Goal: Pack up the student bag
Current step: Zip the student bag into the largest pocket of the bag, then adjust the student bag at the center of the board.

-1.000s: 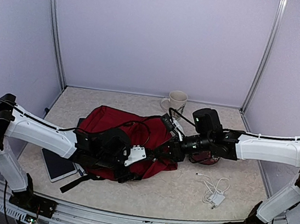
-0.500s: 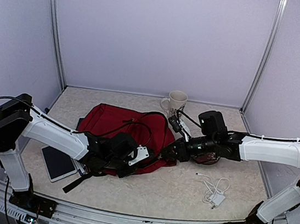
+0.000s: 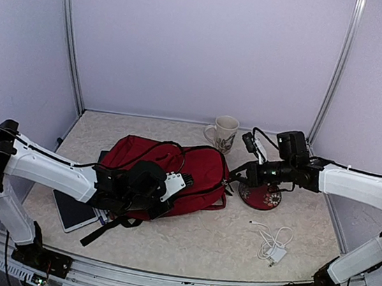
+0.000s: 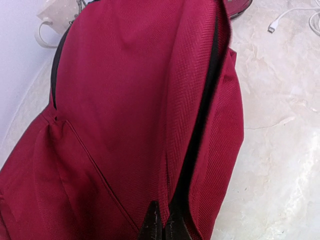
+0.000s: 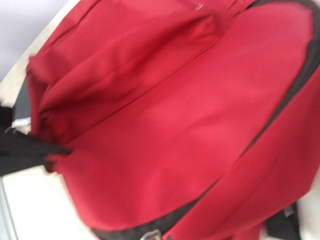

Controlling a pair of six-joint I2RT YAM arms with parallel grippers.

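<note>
Firmly, my left gripper (image 4: 161, 226) pinches the zipper edge of the student bag (image 3: 174, 165). My right gripper (image 3: 232, 179) clamps its right corner.

Right wrist: student bag (image 5: 165, 125) blurred, edge-cropped.

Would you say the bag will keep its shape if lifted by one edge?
Probably not: the bag is soft fabric lying flat and creased, so it should sag and fold. It looks nearly empty, so likely light.

tbl (image 3: 234, 244): beige marbled | on it: student bag (image 3: 173, 172), mug (image 3: 224, 133), tablet (image 3: 71, 210), red dish (image 3: 261, 197), wht cable (image 3: 273, 243)
</note>
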